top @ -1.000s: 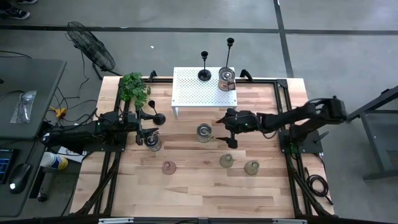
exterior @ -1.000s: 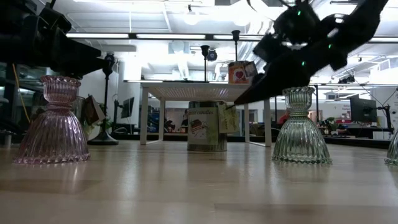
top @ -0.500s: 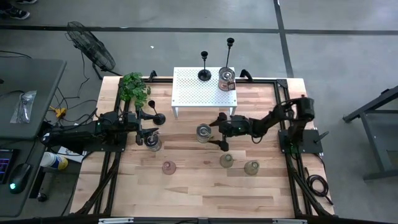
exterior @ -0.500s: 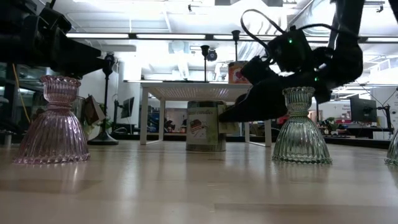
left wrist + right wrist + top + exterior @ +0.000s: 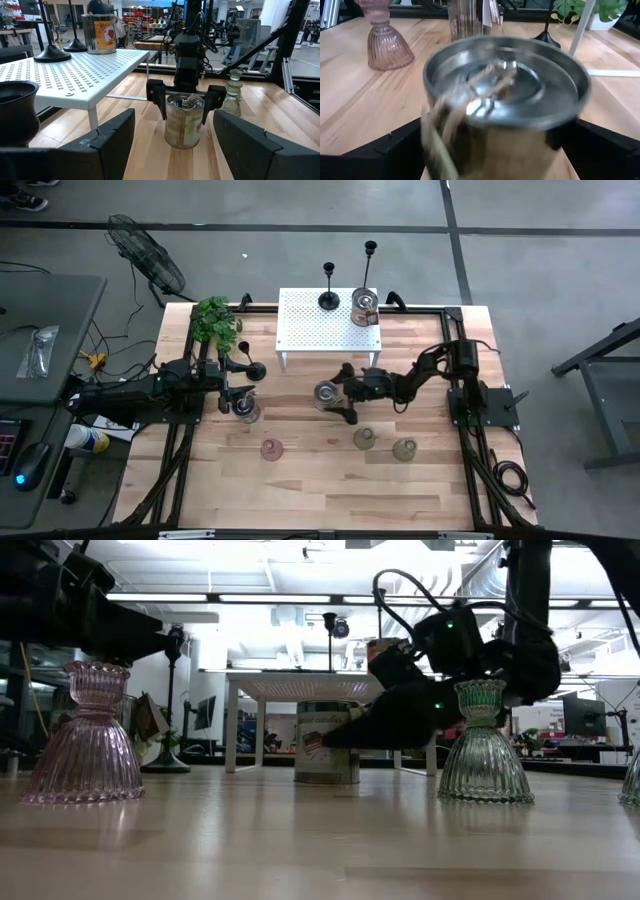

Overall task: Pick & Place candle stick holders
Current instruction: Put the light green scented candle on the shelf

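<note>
Wooden tabletop (image 5: 300, 490) fills the middle of the high view, with a white perforated shelf (image 5: 320, 325) sitting at its upper centre. On the shelf there's one black candlestick (image 5: 328, 292), a taller black candlestick (image 5: 370, 255) at the shelf's back right edge, and a printed tin (image 5: 365, 307).

Right gripper (image 5: 338, 393) is reaching in from the right side, fingers spread wide on either side of a small metal tin (image 5: 325, 393) with a lid, just below the shelf. The left wrist view shows the two pads flanking the can with a gap on each side, so nothing is clamped.

Left gripper (image 5: 243, 387) sits at the left of the frame, jaws apart, next to a third black candlestick (image 5: 250, 367) and another metal tin.

Along the lower part of the table: a pinkish glass holder (image 5: 271, 449), then a greenish holder (image 5: 365, 439) and another greenish holder (image 5: 405, 449) to the right. A green plant (image 5: 215, 318) sits at the upper left corner.
</note>
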You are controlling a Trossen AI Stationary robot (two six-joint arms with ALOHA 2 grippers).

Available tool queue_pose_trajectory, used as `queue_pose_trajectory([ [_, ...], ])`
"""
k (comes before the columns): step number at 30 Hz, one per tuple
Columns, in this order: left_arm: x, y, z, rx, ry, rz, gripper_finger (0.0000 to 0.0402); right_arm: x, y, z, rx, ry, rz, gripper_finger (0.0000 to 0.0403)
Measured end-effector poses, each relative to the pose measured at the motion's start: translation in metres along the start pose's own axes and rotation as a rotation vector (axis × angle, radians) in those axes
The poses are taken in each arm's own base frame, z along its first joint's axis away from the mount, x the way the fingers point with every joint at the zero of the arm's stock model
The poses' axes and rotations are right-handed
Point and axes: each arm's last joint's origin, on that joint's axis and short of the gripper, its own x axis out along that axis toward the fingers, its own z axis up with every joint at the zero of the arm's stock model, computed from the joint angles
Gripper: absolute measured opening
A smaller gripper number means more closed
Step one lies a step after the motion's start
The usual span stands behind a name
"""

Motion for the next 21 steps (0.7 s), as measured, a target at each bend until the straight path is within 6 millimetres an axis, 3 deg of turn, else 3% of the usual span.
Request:
queue_pose_trajectory([
  [12, 0.000, 0.000, 0.000, 0.000, 0.000, 0.000, 0.0265, 0.015, 0.007, 0.006, -0.007, -0.018, 0.067, 0.0387],
  [21, 0.000, 0.000, 0.000, 0.000, 0.000, 0.000, 0.0265, 0.015, 0.008, 0.006, 0.034, -0.010, 0.075, 0.0349],
])
